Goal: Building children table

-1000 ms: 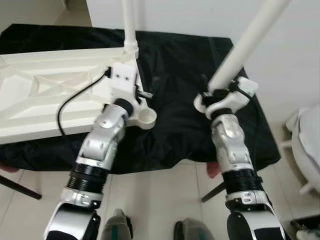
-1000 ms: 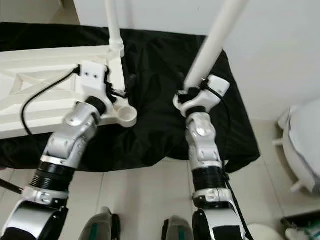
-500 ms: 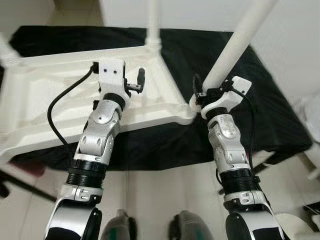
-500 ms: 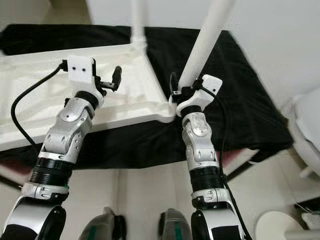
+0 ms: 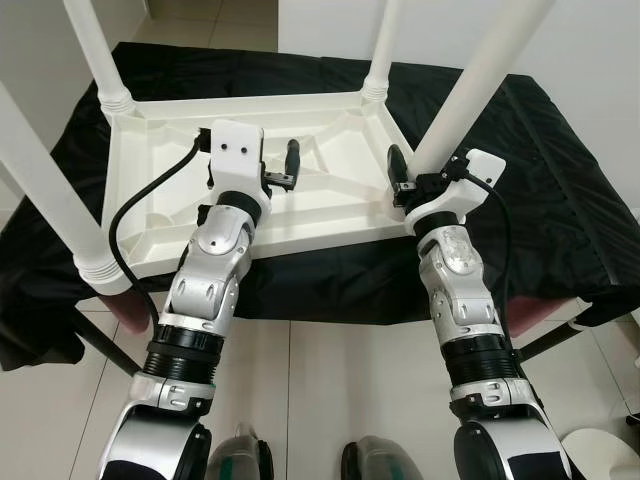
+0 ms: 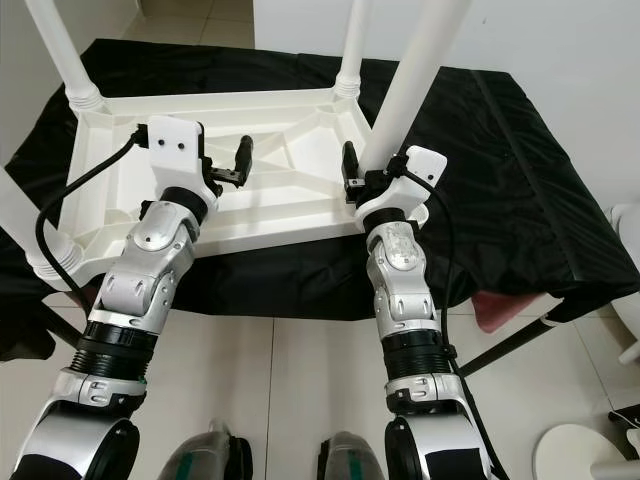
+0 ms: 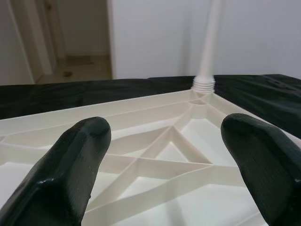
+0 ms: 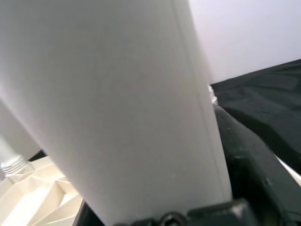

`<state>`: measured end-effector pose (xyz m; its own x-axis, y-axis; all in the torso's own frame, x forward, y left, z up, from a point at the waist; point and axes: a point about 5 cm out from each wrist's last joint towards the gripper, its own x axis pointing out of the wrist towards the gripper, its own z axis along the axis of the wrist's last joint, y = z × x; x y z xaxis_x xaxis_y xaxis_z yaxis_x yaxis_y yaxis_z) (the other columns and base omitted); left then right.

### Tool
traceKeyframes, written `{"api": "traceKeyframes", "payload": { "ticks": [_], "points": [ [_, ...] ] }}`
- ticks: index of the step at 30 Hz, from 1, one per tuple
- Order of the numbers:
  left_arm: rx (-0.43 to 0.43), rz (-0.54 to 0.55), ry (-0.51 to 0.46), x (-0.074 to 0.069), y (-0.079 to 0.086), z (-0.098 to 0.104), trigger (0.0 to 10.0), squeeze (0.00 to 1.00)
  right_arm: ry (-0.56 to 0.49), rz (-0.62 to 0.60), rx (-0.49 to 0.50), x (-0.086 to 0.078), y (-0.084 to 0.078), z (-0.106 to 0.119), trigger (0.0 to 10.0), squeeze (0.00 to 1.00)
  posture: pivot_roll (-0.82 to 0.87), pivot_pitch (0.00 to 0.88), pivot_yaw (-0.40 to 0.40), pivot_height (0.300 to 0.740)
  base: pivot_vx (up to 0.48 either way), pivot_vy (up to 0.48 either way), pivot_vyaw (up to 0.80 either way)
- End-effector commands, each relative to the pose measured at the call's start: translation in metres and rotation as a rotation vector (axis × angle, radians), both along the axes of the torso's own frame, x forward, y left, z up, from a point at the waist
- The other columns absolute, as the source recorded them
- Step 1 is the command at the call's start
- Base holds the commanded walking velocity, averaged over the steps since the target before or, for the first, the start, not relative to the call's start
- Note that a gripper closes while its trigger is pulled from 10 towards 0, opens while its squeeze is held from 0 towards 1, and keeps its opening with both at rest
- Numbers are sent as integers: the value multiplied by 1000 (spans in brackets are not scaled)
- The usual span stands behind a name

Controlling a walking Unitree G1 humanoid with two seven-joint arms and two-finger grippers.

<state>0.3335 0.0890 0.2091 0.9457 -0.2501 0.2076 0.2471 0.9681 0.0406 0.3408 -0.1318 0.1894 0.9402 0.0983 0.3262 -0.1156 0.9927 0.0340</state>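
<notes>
Children table (image 5: 300,190): white, upside down on black-draped counter (image 5: 560,190), legs up.
Right gripper (image 5: 415,170): fingers clamped on near-right leg (image 5: 470,85).
Left gripper (image 5: 285,172): fingers spread, empty, over underside.

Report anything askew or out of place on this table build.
Nothing looks damaged. The white tabletop lies upside down on the black cloth, as assembly needs. The leg in the right gripper leans outward, while the far leg stands straighter.
</notes>
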Motion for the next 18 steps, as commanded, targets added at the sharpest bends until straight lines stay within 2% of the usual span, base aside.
{"api": "traceKeyframes", "payload": {
  "ticks": [1,12,18],
  "points": [
    [22,-19,-12,-2,-6,1,10000,0,-9,-13,5,1,-4,2,10000,0,-125,21,-32,740,0,0,0],
    [30,-31,-8,-2,-7,1,10000,0,-13,-12,6,2,-4,2,10000,0,-123,21,-32,740,0,0,0],
    [31,-29,-8,-2,-6,1,10000,0,-14,-16,7,2,-5,3,10000,0,-124,22,-34,740,0,-319,0]
  ]
}}
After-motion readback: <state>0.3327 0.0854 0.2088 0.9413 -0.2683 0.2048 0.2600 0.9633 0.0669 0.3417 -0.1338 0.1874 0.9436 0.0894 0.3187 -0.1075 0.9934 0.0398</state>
